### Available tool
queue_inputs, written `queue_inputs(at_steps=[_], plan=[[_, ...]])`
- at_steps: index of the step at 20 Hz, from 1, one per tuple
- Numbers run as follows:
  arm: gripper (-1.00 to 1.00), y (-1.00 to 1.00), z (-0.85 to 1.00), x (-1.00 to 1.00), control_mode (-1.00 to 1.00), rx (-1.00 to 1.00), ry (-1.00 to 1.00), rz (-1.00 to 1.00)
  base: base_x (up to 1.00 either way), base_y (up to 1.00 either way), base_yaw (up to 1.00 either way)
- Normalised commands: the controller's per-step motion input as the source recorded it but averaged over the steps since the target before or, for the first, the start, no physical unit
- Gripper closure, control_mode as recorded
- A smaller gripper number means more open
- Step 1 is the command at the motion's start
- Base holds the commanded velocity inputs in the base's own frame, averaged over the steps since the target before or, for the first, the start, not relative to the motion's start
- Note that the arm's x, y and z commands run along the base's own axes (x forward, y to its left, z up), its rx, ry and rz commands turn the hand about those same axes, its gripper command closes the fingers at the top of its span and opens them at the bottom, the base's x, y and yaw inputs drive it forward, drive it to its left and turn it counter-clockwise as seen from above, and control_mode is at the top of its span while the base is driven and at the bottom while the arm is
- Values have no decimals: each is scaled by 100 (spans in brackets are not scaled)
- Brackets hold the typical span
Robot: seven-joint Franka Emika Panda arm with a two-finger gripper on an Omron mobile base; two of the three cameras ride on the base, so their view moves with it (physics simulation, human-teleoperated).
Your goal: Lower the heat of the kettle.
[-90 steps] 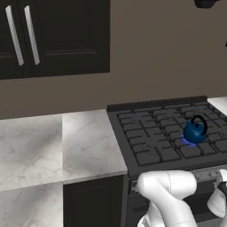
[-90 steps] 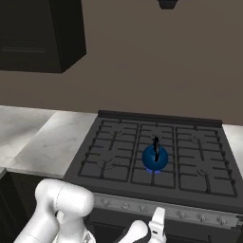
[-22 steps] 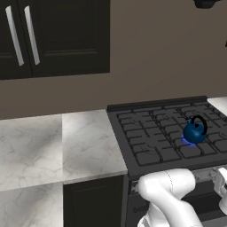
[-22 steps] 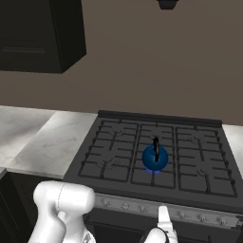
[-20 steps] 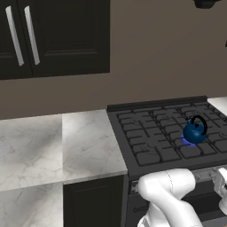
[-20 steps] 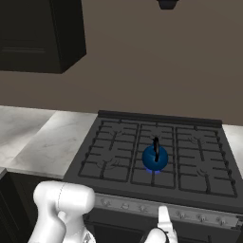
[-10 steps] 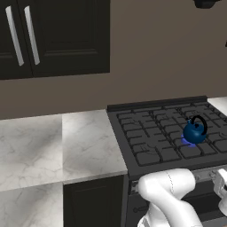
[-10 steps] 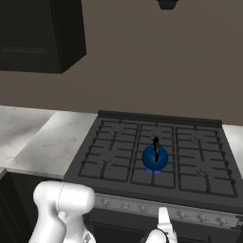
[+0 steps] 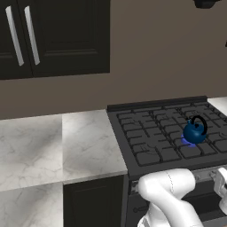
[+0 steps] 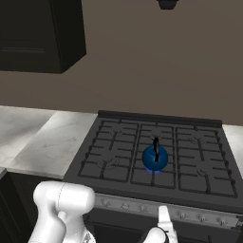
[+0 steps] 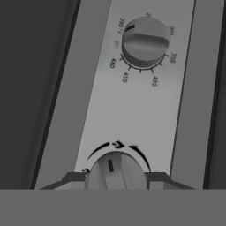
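Kettle: kettle (image 10: 154, 158), round glossy blue, on black stove grate (image 10: 114, 152).
Counter: marble counter (image 9: 57, 146).
Jaws: gripper (image 11: 115, 178) straddling grey knob (image 11: 115, 172); contact unclear.

Glossy blue kettle (image 10: 154, 158), black handle; black stove (image 10: 118, 161); white grey-veined marble counter (image 9: 48, 146); grey knobs (image 11: 145, 42).

The white Franka arm with dark joints (image 9: 170, 195) folds low, its rounded elbow segment bulking in the foreground of both base views. In the right base view the forearm reaches down to the right, and the slim white two-finger gripper (image 10: 165, 223) points upward at the bottom edge. In the hand view its dark fingertips (image 11: 159, 178) sit either side of a round grey knob (image 11: 115, 172), close against it; actual contact cannot be judged.
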Motion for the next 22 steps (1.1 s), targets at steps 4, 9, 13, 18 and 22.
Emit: queue_inputs(at_steps=[4, 9, 13, 18, 22], plan=[[100, 0, 0, 0, -100, 15, 8, 0, 0, 0, 0], [100, 0, 0, 0, -100, 18, 3, 0, 0, 0, 0], [100, -1, -1, 0, -100, 17, 5, 0, 0, 0, 0], [100, 0, 0, 0, -100, 30, 5, 0, 0, 0, 0], [100, 0, 0, 0, -100, 32, 1, 0, 0, 0, 0]])
